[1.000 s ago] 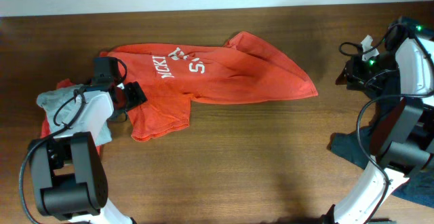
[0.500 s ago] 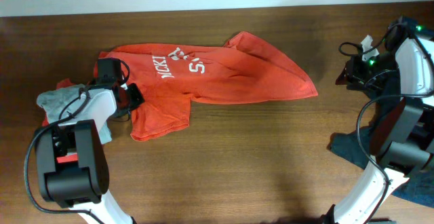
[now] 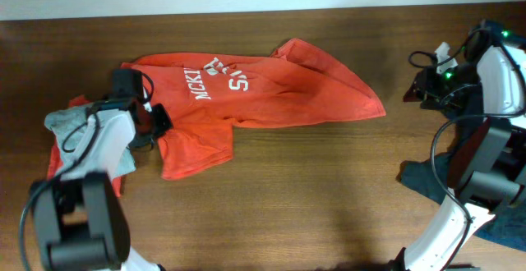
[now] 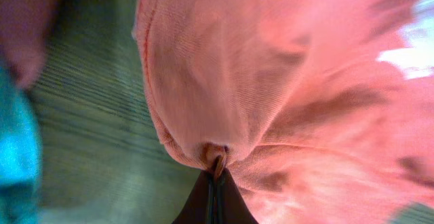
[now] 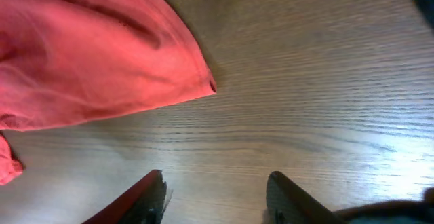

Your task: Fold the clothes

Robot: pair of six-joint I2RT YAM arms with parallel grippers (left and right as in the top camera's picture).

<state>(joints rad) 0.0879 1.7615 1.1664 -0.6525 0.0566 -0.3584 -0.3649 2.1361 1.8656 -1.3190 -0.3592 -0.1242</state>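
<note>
The clothes' bright red-orange T-shirt (image 3: pixel 271 90) lies spread across the table, its white lettering (image 3: pixel 215 77) facing up. My left gripper (image 3: pixel 161 123) is at the shirt's left sleeve edge. In the left wrist view the left gripper (image 4: pixel 217 173) is shut, with a small fold of the T-shirt (image 4: pixel 271 81) pinched between its tips. My right gripper (image 3: pixel 413 93) hovers to the right of the shirt's pointed right corner (image 3: pixel 380 109). The right gripper (image 5: pixel 215 183) is open over bare wood with nothing between its fingers, and the shirt's corner (image 5: pixel 88 54) lies apart from it at the upper left.
A grey garment (image 3: pixel 70 123) lies on a plain red one (image 3: pixel 56 160) at the far left, under my left arm. A dark navy garment (image 3: pixel 423 181) sits at the right by the right arm's base. The table's back edge (image 3: pixel 246 12) runs along the top.
My left gripper has shut on the T-shirt's sleeve edge, and the sleeve has shifted slightly. The right gripper's jaws have spread wider.
</note>
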